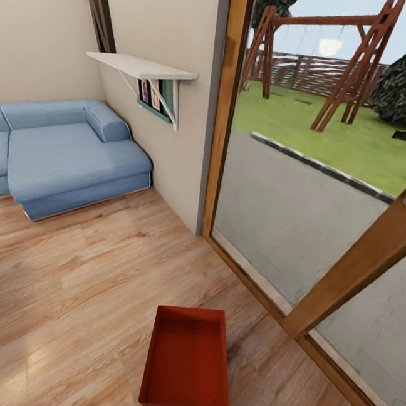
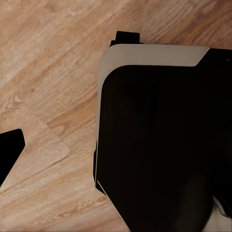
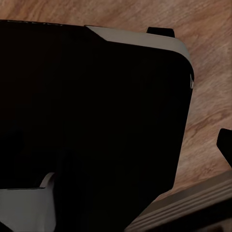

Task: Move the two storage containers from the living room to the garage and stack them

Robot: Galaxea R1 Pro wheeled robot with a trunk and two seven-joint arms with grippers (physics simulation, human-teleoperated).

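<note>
One storage container on the living room floor, by the glass door.

Gripper state: cannot tell for either arm; both wrist views look down past the robot's dark base (image 2: pixel 159 140) onto wood planks. In the head view, one orange-red storage container (image 1: pixel 188 359) sits open side up on the light wood floor (image 1: pixel 81 277), close in front of the robot and near the glass door (image 1: pixel 307 177). Well apart from it, a blue sofa (image 1: pixel 63 155) stands against the wall under a white shelf (image 1: pixel 143 67). Outside are lawn and a wooden swing frame (image 1: pixel 351 62).
</note>
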